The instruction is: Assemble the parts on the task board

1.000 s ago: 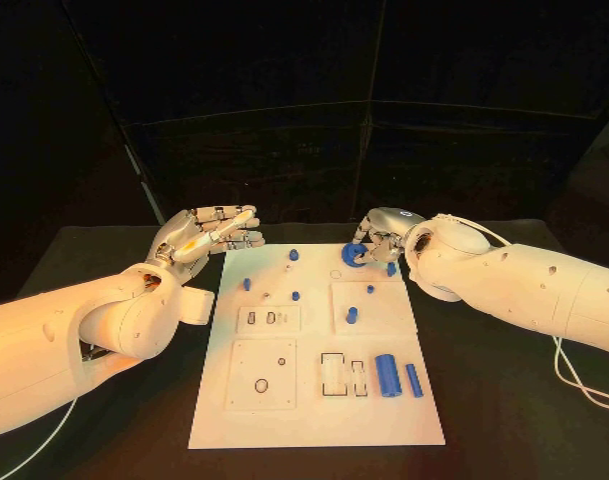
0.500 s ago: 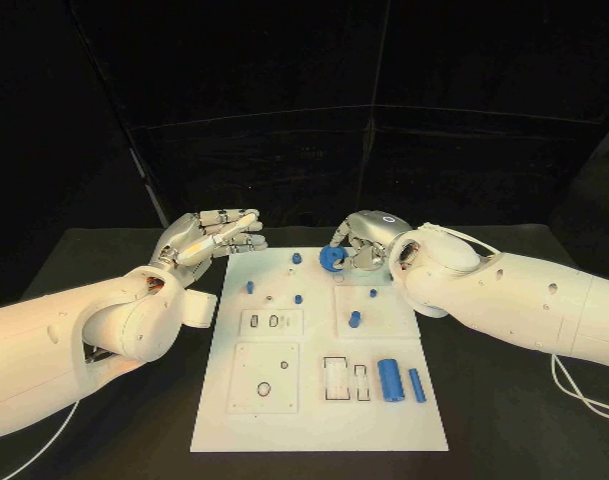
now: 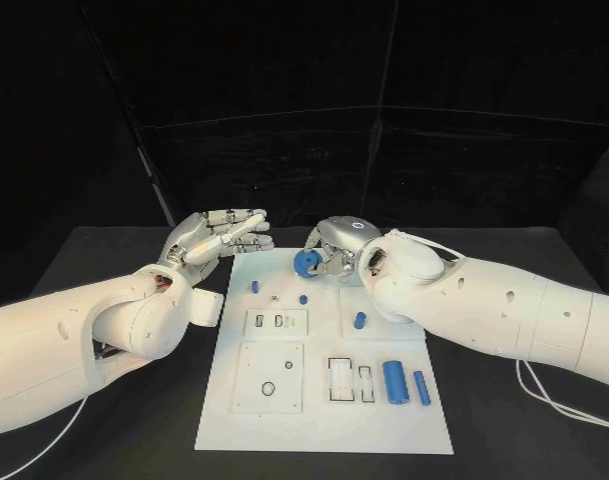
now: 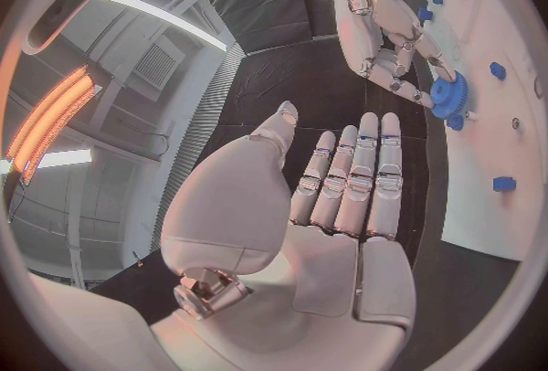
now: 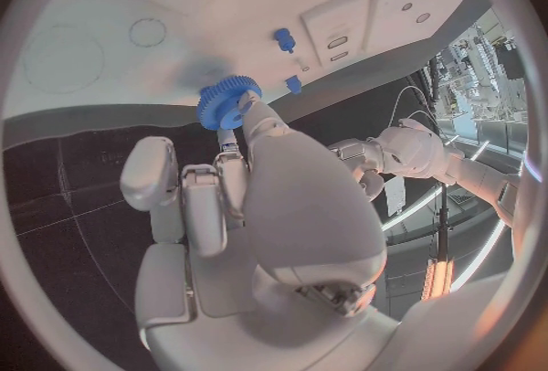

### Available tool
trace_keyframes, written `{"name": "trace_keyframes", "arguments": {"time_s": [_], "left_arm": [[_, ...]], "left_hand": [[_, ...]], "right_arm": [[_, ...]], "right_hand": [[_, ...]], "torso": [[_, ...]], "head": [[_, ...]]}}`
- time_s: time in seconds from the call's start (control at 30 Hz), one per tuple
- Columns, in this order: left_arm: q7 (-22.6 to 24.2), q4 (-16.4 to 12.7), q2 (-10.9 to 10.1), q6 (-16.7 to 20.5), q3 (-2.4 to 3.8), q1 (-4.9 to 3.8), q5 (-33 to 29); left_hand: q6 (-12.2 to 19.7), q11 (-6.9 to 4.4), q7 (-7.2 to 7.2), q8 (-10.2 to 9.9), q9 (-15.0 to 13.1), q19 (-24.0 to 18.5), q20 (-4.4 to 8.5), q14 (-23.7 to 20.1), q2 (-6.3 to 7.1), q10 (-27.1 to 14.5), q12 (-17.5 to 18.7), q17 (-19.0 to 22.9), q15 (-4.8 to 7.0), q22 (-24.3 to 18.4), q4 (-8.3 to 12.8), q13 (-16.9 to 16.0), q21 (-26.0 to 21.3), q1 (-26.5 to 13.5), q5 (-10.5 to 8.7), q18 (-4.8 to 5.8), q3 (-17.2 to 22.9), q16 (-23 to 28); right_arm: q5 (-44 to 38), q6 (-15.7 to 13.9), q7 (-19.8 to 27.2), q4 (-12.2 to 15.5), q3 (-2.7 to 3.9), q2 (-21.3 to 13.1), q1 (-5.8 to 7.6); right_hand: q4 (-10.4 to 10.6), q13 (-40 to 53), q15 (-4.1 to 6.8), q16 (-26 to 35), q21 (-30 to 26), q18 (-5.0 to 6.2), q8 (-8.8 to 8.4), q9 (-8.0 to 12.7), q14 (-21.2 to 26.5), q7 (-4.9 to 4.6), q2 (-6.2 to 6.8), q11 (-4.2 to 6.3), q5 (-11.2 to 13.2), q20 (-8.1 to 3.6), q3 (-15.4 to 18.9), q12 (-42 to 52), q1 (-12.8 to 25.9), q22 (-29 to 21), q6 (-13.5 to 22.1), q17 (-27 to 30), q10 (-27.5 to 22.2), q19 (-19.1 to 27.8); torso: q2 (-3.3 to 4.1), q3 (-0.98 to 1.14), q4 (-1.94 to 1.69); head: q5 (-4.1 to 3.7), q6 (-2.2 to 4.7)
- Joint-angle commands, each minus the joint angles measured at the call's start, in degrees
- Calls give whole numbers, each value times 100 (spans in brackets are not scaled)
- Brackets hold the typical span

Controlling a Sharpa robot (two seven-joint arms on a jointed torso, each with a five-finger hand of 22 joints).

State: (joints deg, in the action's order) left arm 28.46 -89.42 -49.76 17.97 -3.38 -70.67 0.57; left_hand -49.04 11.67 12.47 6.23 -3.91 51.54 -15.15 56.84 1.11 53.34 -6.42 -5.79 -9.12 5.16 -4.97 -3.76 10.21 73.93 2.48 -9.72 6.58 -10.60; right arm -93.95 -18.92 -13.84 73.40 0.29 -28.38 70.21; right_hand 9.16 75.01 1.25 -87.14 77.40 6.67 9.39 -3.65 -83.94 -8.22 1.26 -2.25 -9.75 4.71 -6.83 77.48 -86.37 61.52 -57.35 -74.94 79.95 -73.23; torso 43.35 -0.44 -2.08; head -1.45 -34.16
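Right hand (image 3: 340,245) pinches blue gear (image 3: 306,263) over task board (image 3: 319,420) far end; left hand (image 3: 218,235) empty, fingers extended.

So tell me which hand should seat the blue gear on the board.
Right. The right hand already pinches the blue gear above the task board's far end; the left hand hovers beside the board, holding nothing.

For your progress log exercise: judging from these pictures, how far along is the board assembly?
Early on. Done: a few small blue pegs stand in the task board. In hand: the right hand holds a blue gear at the board's far edge; the left hand is open, holding nothing. Left: two blue cylinders lie loose, and an empty rectangular slot beside them.
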Motion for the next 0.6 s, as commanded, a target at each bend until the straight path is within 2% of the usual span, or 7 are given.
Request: {"name": "trace_keyframes", "arguments": {"time_s": [0.03, 0.27, 0.43, 0.6], "left_arm": [[39, 2, 14, -83, 5, -7, 23], [34, -1, 21, -92, 5, -8, 23], [30, 1, 28, -93, 5, -8, 23], [24, 3, 29, -95, 5, -9, 23]], "left_hand": [[-40, 14, 242, -28, 8, 45, 2, 7, -52, 23, 24, 9, 0, -9, 15, 7, -19, 5, 19, -56, 34, 33], [-40, 14, 242, -28, 8, 45, 2, 7, -52, 23, 24, 9, 0, -9, 15, 7, -19, 5, 19, -56, 34, 33], [-40, 14, 242, -28, 8, 45, 2, 7, -52, 23, 24, 9, 0, -9, 15, 7, -19, 5, 19, -56, 34, 33], [-40, 14, 242, -28, 8, 45, 2, 7, -52, 23, 24, 9, 0, -9, 15, 7, -19, 5, 19, -56, 34, 33]], "right_arm": [[-192, 48, -22, -74, 4, 105, -24], [-281, 19, -98, -224, 4, 275, -88], [-331, -33, -163, -289, 5, 336, -102], [-348, 112, -167, -335, 5, 396, -106]], "right_hand": [[68, 6, 31, -21, 18, -98, -7, -28, -488, 82, 7, -24, 4, 1, -105, -6, 21, 1, -216, -948, 24, -26], [67, 2, 28, -21, 19, -99, -18, -26, -488, 78, 15, -28, 4, 3, -119, -12, 37, 3, -211, -948, 20, -27], [57, 3, 23, -24, 19, -98, -40, -22, -489, 70, 40, -34, 1, 8, -146, -15, 65, 1, -198, -954, 17, -24], [62, 5, 4, -24, 22, -100, -100, -14, -488, 44, 90, -57, 34, 22, -187, -20, 161, 7, -148, -954, 16, -26]], "torso": [[6, 10, 11], [2, 7, 23], [5, 7, 15], [3, 6, 24]], "head": [[44, -5], [65, -26], [71, -21], [88, -31]]}}
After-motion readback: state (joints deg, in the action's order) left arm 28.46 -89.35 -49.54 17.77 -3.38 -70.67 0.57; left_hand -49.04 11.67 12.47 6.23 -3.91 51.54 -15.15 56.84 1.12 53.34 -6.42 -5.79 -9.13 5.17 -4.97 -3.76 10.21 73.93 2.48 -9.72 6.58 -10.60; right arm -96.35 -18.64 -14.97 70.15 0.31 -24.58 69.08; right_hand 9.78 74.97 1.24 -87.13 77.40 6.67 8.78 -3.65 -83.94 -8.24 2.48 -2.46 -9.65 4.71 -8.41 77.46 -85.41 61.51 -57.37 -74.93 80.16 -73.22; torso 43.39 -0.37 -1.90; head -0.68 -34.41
